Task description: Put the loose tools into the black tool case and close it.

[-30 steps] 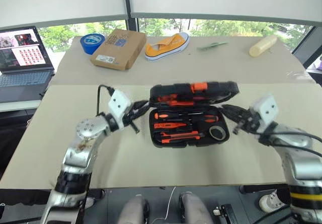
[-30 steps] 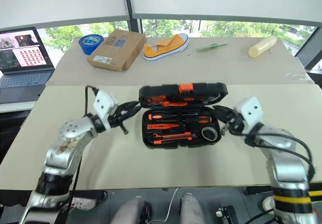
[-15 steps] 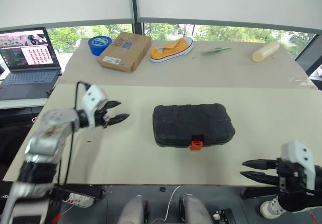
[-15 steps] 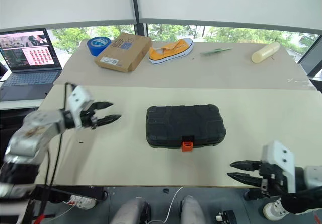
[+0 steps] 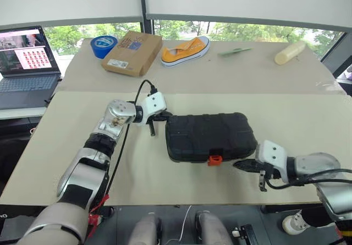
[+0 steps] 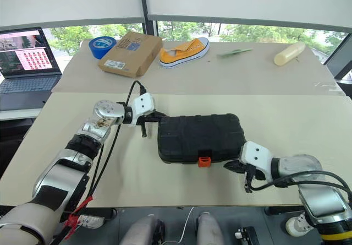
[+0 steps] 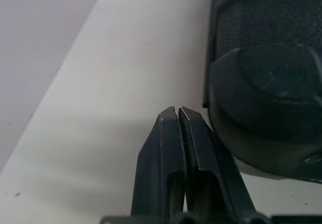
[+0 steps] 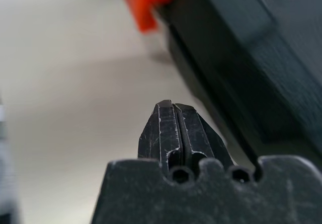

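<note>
The black moulded plastic tool case now lies shut mid-table, orange latch facing near — a second ago it stood open. Left gripper and right gripper, both clenched empty, flank it; latching likely remains.

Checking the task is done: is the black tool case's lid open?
No, the black tool case lies shut, its orange latch at the front edge.
</note>
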